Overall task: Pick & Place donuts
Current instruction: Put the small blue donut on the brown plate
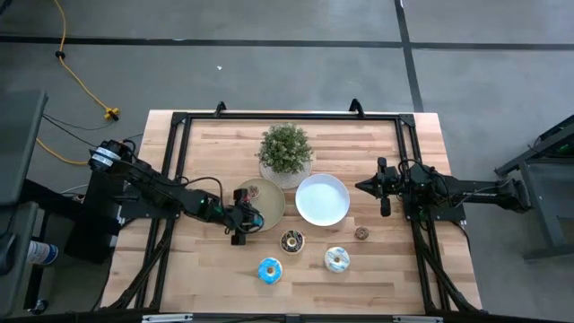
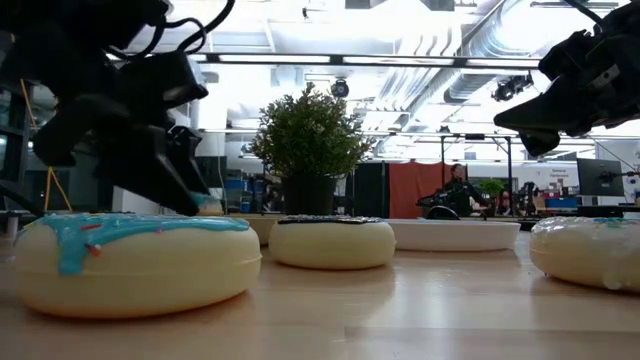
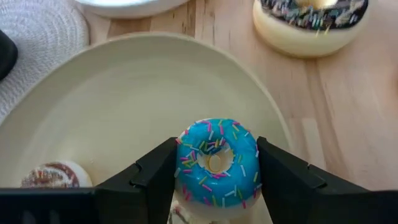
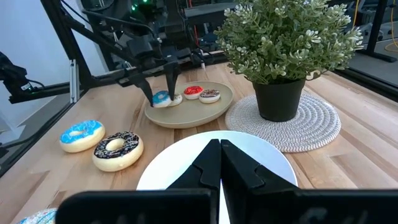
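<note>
My bench (image 1: 215, 144) carries the potted plant (image 1: 285, 151) near its far edge, the white plate (image 1: 323, 199) at its middle and the tan plate (image 1: 269, 205) just beside that. My left end effector (image 3: 214, 171) hangs over the tan plate's near rim, clamped on a small blue-iced donut (image 3: 216, 163). To place it well, I judge I should lower until it rests on the plate, part the fingers evenly, then lift straight up. Two small donuts, red (image 4: 193, 92) and brown (image 4: 209, 95), lie near on that plate; I must not nudge them. Larger donuts wait toward the near edge. My right end effector (image 4: 219, 163), fingers together, waits raised just to the right of the white plate.
</note>
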Motion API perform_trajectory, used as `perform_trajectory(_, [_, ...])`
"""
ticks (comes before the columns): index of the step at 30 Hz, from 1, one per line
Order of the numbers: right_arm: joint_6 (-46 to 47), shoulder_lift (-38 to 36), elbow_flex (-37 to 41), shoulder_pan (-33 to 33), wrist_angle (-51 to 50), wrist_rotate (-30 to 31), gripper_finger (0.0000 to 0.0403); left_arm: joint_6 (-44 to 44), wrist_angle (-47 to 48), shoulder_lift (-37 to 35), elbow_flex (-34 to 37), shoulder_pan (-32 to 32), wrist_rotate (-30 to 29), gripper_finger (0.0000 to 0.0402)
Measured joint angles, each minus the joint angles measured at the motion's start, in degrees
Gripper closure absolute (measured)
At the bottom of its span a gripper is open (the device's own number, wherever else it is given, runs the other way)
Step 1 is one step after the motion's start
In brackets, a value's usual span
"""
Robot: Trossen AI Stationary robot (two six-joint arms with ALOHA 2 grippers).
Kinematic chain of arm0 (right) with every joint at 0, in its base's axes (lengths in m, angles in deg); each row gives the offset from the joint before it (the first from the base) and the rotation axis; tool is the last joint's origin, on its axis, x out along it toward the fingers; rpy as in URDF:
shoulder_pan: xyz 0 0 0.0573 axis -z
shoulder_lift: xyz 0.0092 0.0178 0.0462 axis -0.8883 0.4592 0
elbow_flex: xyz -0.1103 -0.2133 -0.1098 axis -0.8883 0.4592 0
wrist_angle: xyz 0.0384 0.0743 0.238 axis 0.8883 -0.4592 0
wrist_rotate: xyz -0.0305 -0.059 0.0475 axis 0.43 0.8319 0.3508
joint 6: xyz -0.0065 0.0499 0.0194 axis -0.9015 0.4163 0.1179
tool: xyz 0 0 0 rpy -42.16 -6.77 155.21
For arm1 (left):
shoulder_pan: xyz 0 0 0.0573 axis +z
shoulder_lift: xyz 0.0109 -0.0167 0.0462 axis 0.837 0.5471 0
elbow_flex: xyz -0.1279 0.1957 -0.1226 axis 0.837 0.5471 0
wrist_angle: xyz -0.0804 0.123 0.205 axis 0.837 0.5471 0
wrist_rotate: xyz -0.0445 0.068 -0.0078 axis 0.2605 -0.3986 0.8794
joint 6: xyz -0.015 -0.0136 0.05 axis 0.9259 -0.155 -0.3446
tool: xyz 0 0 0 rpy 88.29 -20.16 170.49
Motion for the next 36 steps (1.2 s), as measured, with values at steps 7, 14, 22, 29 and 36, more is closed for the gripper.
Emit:
perform_trajectory(7, [-0.02, 0.00, 0.00, 0.01, 0.00, 0.01, 0.0402, 0.02, -0.16, 0.00, 0.18, 1.91, -0.03, 0.0206])
perform_trajectory(14, [-0.02, 0.00, 0.00, 0.01, 0.00, 0.01, 0.0402, 0.02, -0.08, 0.00, 0.18, 2.22, 2.49, 0.0206])
perform_trajectory(22, [-0.02, 0.00, 0.00, 0.00, 0.02, 0.01, 0.0402, 0.00, 0.14, 0.13, 0.18, 2.22, 3.04, 0.0206])
perform_trajectory(29, [-0.01, 0.00, 0.00, -0.01, 0.01, 0.01, 0.0402, 0.02, 0.12, 0.13, 0.16, 2.22, 3.00, 0.0206])
perform_trajectory(36, [0.00, 0.00, 0.00, -0.01, 0.01, 0.01, 0.0402, 0.02, 0.07, 0.13, 0.16, 2.22, 3.88, 0.0206])
